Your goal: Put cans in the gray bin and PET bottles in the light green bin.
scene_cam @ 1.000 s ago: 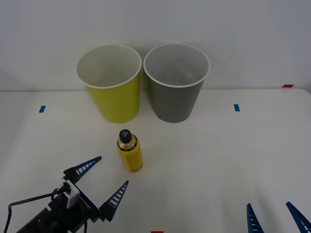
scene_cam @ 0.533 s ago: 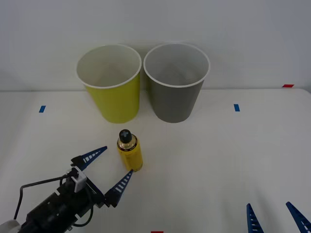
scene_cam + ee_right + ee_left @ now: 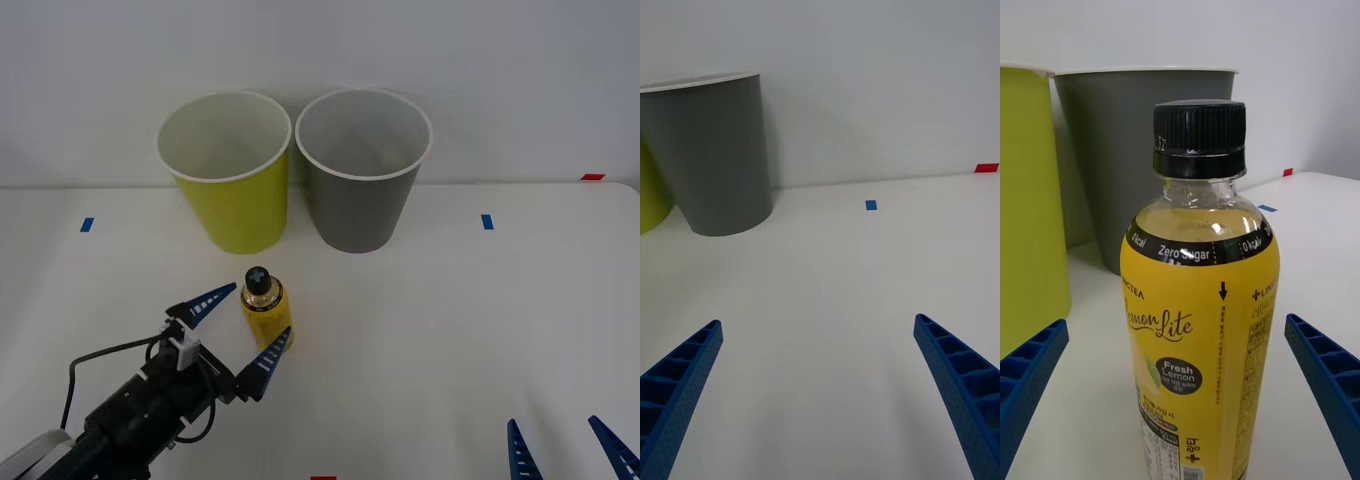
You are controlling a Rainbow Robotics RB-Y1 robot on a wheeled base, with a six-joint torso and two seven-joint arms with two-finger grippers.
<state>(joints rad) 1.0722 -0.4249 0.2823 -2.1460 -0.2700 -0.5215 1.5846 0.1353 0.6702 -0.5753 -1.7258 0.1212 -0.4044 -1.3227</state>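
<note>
A: Where's your small yellow plastic bottle with the black cap (image 3: 266, 312)?

B: Upright on the white tabletop (image 3: 470, 320), at 6 o'clock from the round lime-green bin with the white rim (image 3: 229, 170). The matching round gray bin (image 3: 362, 167) sits at 3 o'clock of the lime one, the two just beside each other.

A: And your left gripper (image 3: 240, 327)?

B: At 7 o'clock of the bottle, jaws spread wide with one blue ribbed finger on each side of it, so it's lined up to pinch the body. Can't tell if either finger touches.

A: Right gripper (image 3: 565, 445)?

B: Parked at 5 o'clock near the tabletop's edge, jaws wide, empty.

A: Why that bin next?

B: It's PET, so I'd judge you lift it into the lime one.
</note>
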